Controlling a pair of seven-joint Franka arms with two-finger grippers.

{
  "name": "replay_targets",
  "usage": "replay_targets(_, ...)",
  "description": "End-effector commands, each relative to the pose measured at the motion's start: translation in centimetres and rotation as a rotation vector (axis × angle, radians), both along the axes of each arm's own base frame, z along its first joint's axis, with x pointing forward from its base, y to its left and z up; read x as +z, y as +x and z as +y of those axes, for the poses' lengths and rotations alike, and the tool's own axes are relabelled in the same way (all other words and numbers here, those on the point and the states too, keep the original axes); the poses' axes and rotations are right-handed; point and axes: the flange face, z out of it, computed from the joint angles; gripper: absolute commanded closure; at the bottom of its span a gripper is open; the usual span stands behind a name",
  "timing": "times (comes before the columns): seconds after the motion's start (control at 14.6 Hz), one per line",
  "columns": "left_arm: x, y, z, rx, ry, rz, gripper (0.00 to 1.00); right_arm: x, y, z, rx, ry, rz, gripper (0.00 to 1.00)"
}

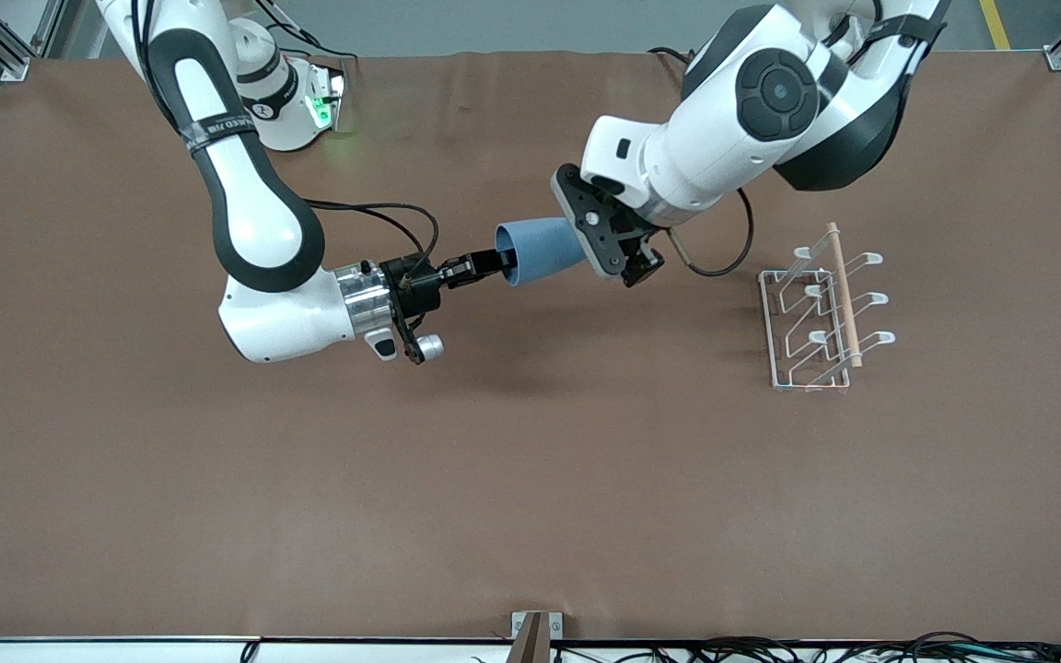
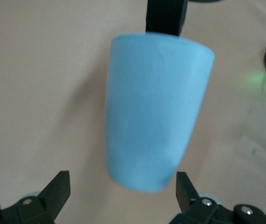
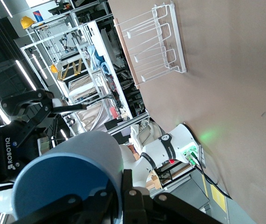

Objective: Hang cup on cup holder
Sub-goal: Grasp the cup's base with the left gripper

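The light-blue cup (image 1: 540, 249) is held on its side in the air over the middle of the table. My right gripper (image 1: 492, 264) is shut on its rim, one finger inside and one outside, as the right wrist view shows (image 3: 123, 196) with the cup (image 3: 67, 182). My left gripper (image 1: 581, 244) is open around the cup's base end; in the left wrist view (image 2: 121, 183) its fingertips (image 2: 60, 182) stand apart from the cup (image 2: 153, 107) on both sides. The white wire cup holder (image 1: 821, 308) with its wooden rod stands toward the left arm's end of the table, also in the right wrist view (image 3: 153, 42).
The right arm's base with a green light (image 1: 314, 110) stands at the table's back edge. A cable loop (image 1: 724, 258) hangs from the left wrist between the cup and the holder. A small bracket (image 1: 535, 635) sits at the table's near edge.
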Motion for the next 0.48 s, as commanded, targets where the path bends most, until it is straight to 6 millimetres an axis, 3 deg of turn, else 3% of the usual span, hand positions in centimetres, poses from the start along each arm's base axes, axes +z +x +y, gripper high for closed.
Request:
replay_targets(0.0,-0.8,-0.4,-2.0,-0.024,-0.025,0.000,0.00,-0.1,-2.5,0.1,-0.002,0.005,0.030,0.99)
replay_targets(0.41,-1.8,-0.6,-3.8,-0.045,-0.061,-0.025,0.00,0.5,-3.6,-0.1,0.005,0.007,0.036,0.99)
